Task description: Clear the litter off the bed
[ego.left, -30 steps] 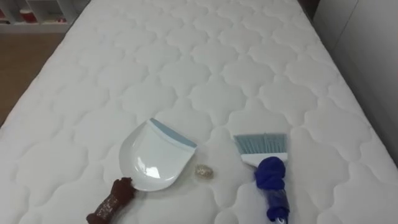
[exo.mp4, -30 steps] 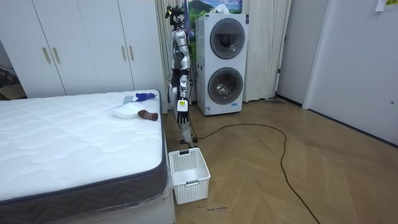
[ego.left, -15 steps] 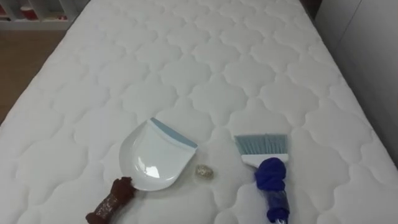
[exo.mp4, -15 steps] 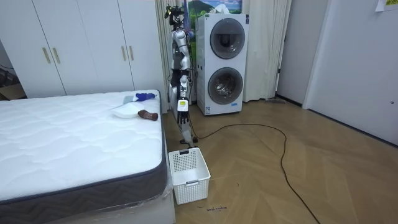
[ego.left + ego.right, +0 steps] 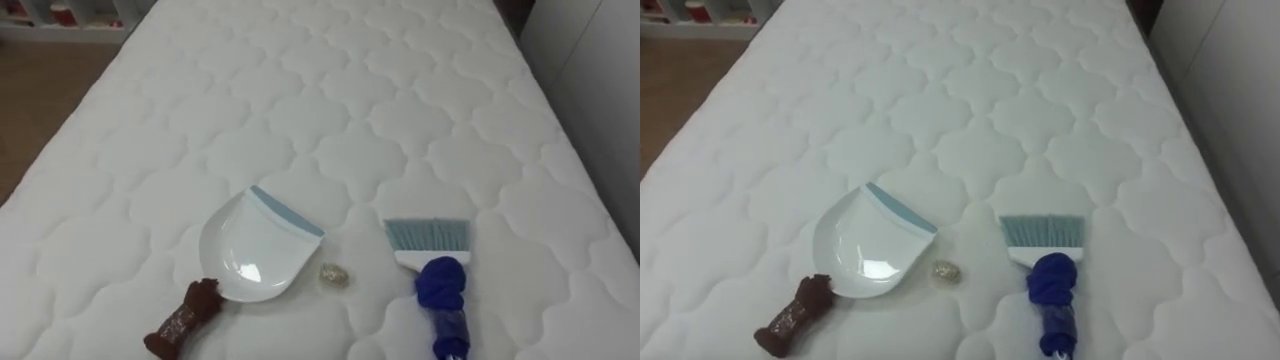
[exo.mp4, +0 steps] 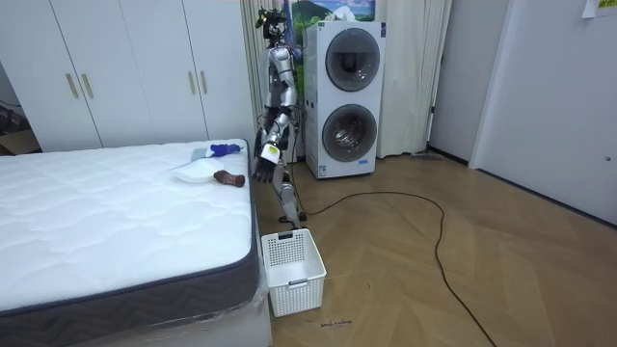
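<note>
The left robot hand (image 6: 262,170) hangs by the corner of the bed (image 5: 400,90), its fingers spread. The scrap (image 5: 333,274) lies between dustpan (image 5: 250,250) and brush (image 5: 432,262), beside the pan's side, not its lip, so a sweep could shove it past.

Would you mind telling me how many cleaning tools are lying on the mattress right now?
2: a white dustpan with a brown handle on the robot's left, and a blue-handled brush on its right; a small crumpled scrap lies between them. None looks hidden.
</note>
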Tool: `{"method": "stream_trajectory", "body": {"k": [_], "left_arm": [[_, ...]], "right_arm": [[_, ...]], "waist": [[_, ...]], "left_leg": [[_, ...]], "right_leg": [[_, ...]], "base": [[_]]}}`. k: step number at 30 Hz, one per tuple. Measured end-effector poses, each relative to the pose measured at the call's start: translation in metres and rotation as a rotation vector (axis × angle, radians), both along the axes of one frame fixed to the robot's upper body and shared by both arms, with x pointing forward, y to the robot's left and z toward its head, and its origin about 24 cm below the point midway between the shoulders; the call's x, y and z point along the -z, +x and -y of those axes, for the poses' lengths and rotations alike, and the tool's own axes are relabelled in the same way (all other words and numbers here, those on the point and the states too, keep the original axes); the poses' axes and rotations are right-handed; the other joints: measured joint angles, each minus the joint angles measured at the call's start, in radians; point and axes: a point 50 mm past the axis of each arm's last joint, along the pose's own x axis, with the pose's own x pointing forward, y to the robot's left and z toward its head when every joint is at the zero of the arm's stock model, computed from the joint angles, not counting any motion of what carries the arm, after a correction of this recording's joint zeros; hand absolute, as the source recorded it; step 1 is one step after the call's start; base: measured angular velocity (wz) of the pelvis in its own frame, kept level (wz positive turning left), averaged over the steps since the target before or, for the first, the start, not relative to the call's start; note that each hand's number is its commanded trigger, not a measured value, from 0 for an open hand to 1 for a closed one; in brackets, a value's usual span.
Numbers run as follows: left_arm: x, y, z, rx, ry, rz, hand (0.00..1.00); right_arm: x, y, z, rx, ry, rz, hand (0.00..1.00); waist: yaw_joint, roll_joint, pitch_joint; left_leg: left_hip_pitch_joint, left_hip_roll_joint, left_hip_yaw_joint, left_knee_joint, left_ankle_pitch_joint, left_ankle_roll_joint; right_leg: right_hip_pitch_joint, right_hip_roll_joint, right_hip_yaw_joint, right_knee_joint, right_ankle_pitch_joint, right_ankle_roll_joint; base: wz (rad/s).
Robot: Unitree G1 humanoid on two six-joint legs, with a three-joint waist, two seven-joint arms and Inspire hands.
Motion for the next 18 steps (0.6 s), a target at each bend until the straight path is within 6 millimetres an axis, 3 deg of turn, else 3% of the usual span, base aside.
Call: {"method": "stream_trajectory", "body": {"k": [3,6,8,15,18], "left_arm": [[-0.013,0.018,0.005,0.013,0.024,0.106,0.0],[-0.03,0.044,0.017,0.095,0.067,0.257,0.0],[-0.033,0.053,0.024,0.131,0.069,0.291,0.0],[-0.039,0.073,0.042,0.3,0.111,0.315,0.0],[-0.041,0.078,0.043,0.331,0.107,0.325,0.0]], "right_arm": [[0.0,-0.002,-0.001,-0.004,0.006,0.006,0.0],[-0.001,0.004,-0.001,-0.012,0.005,0.034,0.0],[-0.001,0.006,-0.002,-0.016,0.011,0.051,0.0],[-0.001,0.009,-0.005,0.016,0.034,0.08,0.0],[-0.001,0.014,-0.006,0.012,0.044,0.087,0.0]], "waist": [[-0.002,-0.004,0.0001],[-0.002,-0.008,0.0071],[-0.004,-0.009,0.0044],[-0.009,-0.008,0.0011],[-0.015,-0.01,0.0046]], "left_leg": [[-0.008,-0.002,-0.008,0.004,0.0,0.0],[-0.017,-0.003,-0.01,0.009,0.0,0.0],[-0.022,-0.004,-0.01,0.01,0.0,0.0],[-0.04,-0.003,-0.013,0.013,0.0,0.0],[-0.053,-0.001,-0.011,0.01,0.0,0.0]], "right_leg": [[-0.002,-0.001,-0.015,0.0,0.0,0.0],[-0.004,-0.002,-0.017,-0.004,0.0,0.0],[-0.005,-0.002,-0.018,-0.008,0.0,0.0],[-0.018,0.002,-0.018,-0.013,0.005,-0.001],[-0.027,0.003,-0.018,-0.013,0.006,-0.003]], "base": [[0.14],[0.04],[0.0],[0.01],[0.0]]}}
